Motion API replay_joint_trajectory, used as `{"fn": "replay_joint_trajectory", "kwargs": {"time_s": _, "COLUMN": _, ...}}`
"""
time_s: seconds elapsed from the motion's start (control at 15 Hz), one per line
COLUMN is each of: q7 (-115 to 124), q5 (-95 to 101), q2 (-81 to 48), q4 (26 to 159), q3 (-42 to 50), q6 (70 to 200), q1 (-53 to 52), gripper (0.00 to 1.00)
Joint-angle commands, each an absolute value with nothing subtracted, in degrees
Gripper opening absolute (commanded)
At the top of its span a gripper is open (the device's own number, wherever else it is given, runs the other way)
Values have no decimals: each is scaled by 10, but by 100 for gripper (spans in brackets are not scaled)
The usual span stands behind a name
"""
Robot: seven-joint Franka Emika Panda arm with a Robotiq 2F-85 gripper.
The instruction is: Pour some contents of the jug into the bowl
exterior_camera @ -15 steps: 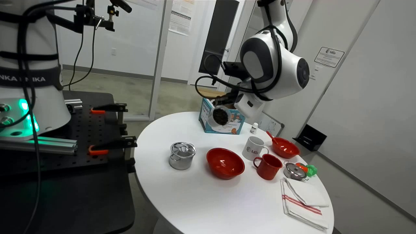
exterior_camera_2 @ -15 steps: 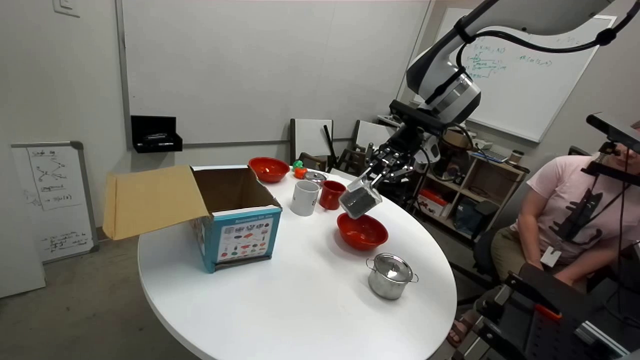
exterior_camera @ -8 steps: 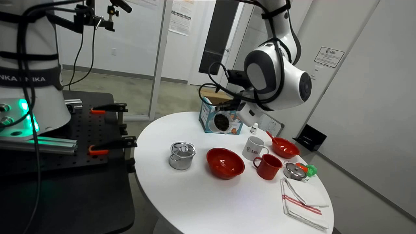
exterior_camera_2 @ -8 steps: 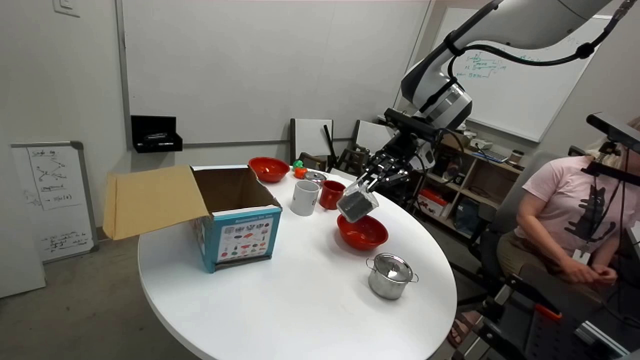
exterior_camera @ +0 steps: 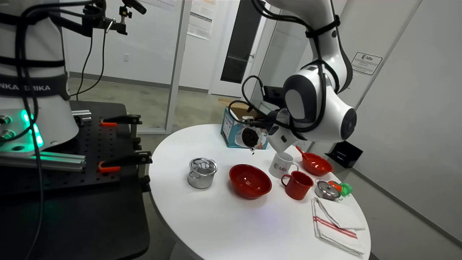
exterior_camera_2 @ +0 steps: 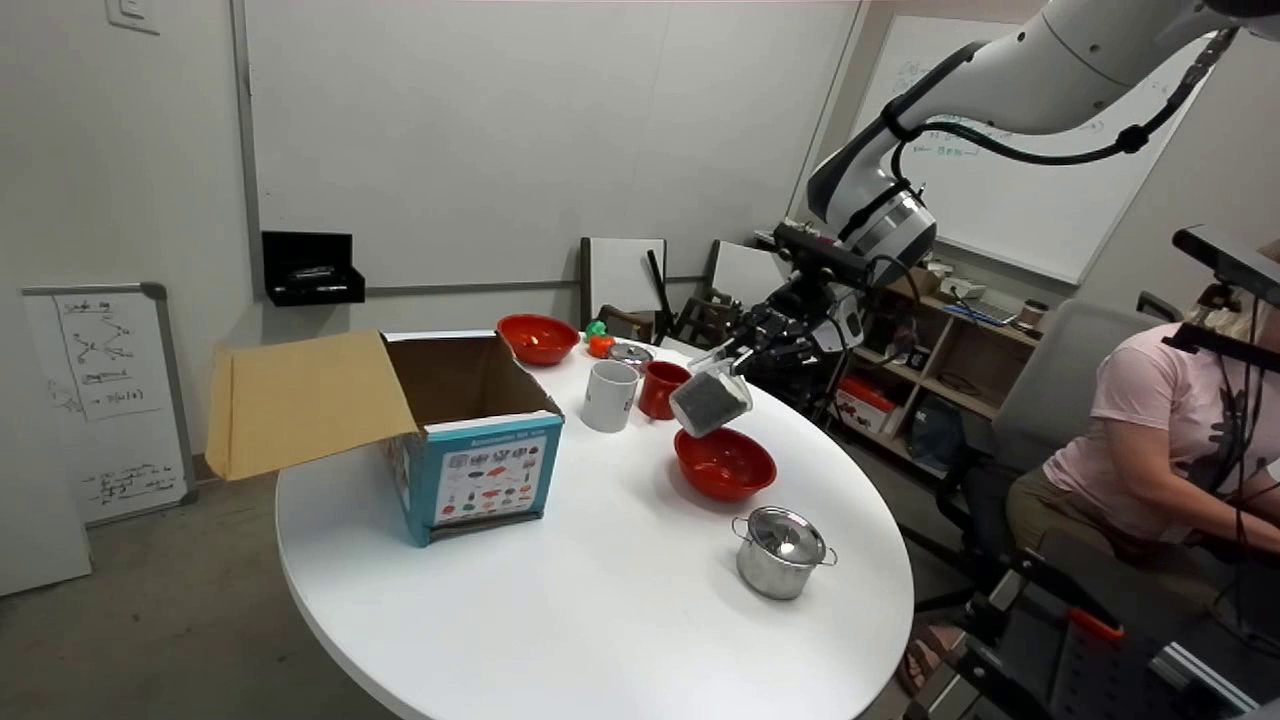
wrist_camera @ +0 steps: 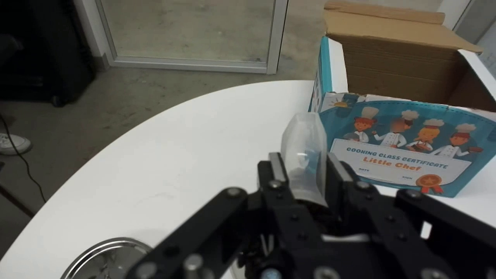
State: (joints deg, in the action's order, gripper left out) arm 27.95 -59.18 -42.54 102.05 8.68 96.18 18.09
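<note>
The claw [wrist_camera: 308, 166], parted only by the narrow handle [wrist_camera: 303, 133], pinches the see-through jug [exterior_camera_2: 711, 399], tilted above the glossy, round red bowl [exterior_camera_2: 728, 470] near the right edge of the table [exterior_camera_2: 600, 640] in an exterior view; dark grains [exterior_camera: 250, 137] crowd the jug's mouth, some in midair.

Pale walls [exterior_camera_2: 170, 180], round white table [exterior_camera_2: 560, 620]

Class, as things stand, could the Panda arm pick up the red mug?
Probably not yet: its gripper is clamped on the clear jug, tipped with dark contents inside. The red mug itself looks uncovered.
</note>
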Motion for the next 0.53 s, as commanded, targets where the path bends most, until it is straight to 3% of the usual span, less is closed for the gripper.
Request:
{"fn": "replay_joint_trajectory", "kwargs": {"time_s": 0.0, "q7": 290, "q5": -620, "q2": -464, "q4": 983, "q3": 96, "q6": 907, "q1": 195, "gripper": 9}}
{"fn": "replay_joint_trajectory", "kwargs": {"time_s": 0.47, "q7": 289, "q5": -646, "q2": -493, "q4": 970, "q3": 111, "q6": 882, "q1": 207, "gripper": 9}}
